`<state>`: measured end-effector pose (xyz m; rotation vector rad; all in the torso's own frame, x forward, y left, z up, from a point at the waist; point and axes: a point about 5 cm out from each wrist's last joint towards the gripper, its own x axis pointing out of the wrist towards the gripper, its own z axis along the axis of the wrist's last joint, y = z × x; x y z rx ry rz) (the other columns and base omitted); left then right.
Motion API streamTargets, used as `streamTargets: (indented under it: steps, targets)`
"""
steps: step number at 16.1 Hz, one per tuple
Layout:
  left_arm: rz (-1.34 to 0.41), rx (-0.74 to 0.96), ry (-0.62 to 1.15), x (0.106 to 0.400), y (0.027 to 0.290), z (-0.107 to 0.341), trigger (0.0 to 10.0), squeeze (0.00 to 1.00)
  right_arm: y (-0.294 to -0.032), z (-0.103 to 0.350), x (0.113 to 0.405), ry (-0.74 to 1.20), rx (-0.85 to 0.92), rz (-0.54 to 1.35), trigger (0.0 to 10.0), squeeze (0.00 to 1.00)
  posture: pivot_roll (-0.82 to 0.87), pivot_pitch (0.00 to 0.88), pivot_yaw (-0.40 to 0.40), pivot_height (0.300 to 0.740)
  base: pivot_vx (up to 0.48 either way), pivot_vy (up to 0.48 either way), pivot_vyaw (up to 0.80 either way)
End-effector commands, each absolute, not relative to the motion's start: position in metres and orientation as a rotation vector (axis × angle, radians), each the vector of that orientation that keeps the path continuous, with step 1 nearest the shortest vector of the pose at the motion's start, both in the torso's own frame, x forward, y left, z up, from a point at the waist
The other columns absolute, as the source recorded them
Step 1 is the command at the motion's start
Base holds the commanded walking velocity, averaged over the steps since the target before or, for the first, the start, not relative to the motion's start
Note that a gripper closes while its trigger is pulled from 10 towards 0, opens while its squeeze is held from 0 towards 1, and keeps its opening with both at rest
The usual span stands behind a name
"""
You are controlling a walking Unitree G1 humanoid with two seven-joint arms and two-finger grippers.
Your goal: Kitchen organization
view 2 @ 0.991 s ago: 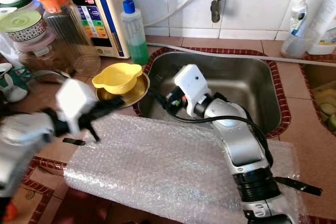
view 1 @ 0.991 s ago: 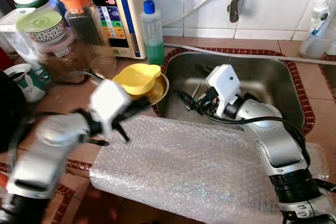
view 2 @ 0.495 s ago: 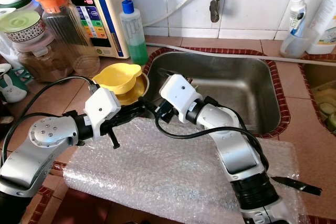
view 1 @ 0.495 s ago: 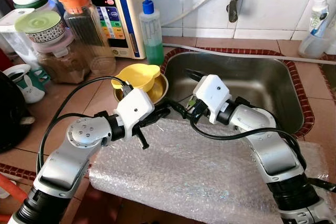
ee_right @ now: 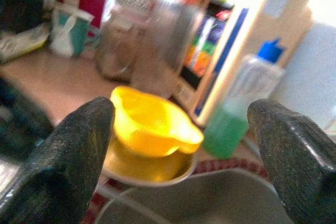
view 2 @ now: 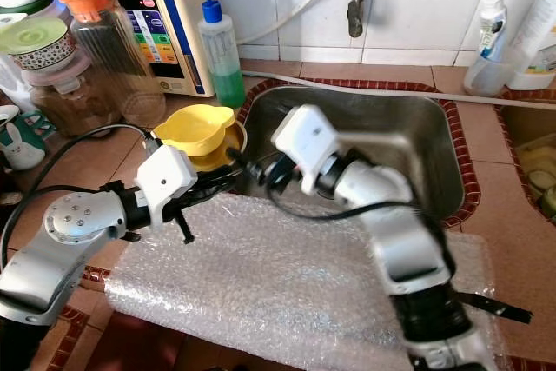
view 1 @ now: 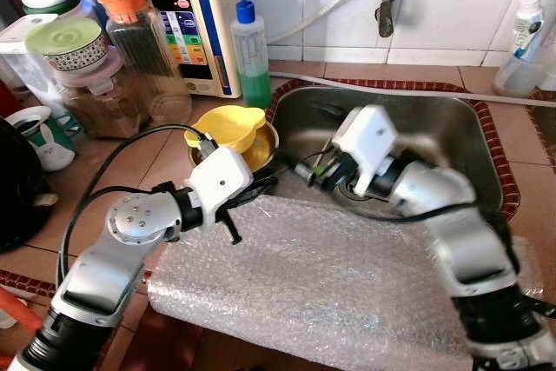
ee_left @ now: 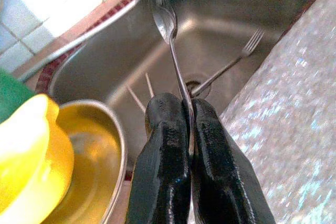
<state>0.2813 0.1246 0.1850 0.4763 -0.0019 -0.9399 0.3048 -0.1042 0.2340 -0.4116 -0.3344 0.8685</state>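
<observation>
From the head views, the left pincer (view 1: 261, 187) sits at the sink's (view 1: 452, 119) near-left corner, beside the yellow bowl (view 1: 228, 128) in its metal dish (view 2: 228, 155), bubble wrap (view 1: 330, 284) covering the surface in front. The left wrist view shows its fingers (ee_left: 168, 150) clamped on a spoon (ee_left: 167, 24) handle, thin, stiff, likely slippery, best gripped mid-handle, above a fork (ee_left: 231, 61) in the basin. The right wrist view shows the right pincer (ee_right: 184, 145) spread wide and empty, facing the bowl and green bottle (ee_right: 236, 114), which crowd any reach.

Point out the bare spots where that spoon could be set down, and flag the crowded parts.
Free: the bubble wrap near the robot, and the sink floor right of the right gripper. Crowded: the back-left counter, packed with jars, and the yellow bowl beside the left gripper, which pinches the spoon.
</observation>
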Motion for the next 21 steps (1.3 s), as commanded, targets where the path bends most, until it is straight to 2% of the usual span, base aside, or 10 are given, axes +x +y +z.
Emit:
streamTargets:
  steps: [1, 4, 9, 11, 15, 17, 21]
  targets:
    - [-0.908, 0.510, -0.014, 0.284, 0.133, 0.189, 0.0, 0.00, -0.104, 0.250, 0.301, -0.395, -0.413, 0.896, 10.0, 0.00, -0.19, 0.104, 0.141, 0.740, 0.000, 0.000, 0.00]
    - [-0.865, 0.567, -0.012, 0.291, 0.144, 0.191, 0.0, 0.00, -0.105, 0.231, 0.286, -0.277, -0.480, 1.080, 10.0, 0.00, -0.19, 0.108, 0.145, 0.740, 0.000, 0.000, 0.00]
    - [-0.841, 0.612, -0.023, 0.294, 0.151, 0.195, 0.0, 0.00, -0.107, 0.205, 0.274, -0.136, -0.571, 1.199, 10.0, 0.00, -0.19, 0.113, 0.149, 0.740, 0.000, 0.000, 0.00]
    - [-0.841, 0.614, -0.026, 0.294, 0.151, 0.196, 0.0, 0.00, -0.112, 0.201, 0.280, -0.121, -0.648, 1.158, 10.0, 0.00, -0.18, 0.112, 0.150, 0.740, 0.000, 0.000, 0.00]
    - [-0.876, 0.619, -0.044, 0.293, 0.143, 0.200, 0.0, 0.00, -0.122, 0.204, 0.305, -0.186, -0.836, 0.961, 10.0, 0.00, -0.18, 0.110, 0.149, 0.740, 0.000, 0.000, 0.00]
    - [-0.878, 0.619, -0.044, 0.293, 0.142, 0.199, 0.0, 0.00, -0.123, 0.205, 0.307, -0.189, -0.856, 0.943, 10.0, 0.00, -0.18, 0.110, 0.149, 0.740, 0.000, 0.000, 0.00]
    - [-0.953, 0.583, -0.077, 0.287, 0.121, 0.198, 0.0, 0.00, -0.119, 0.190, 0.324, -0.184, -0.930, 0.894, 10.0, 0.00, -0.19, 0.109, 0.147, 0.740, 0.000, 0.000, 0.00]
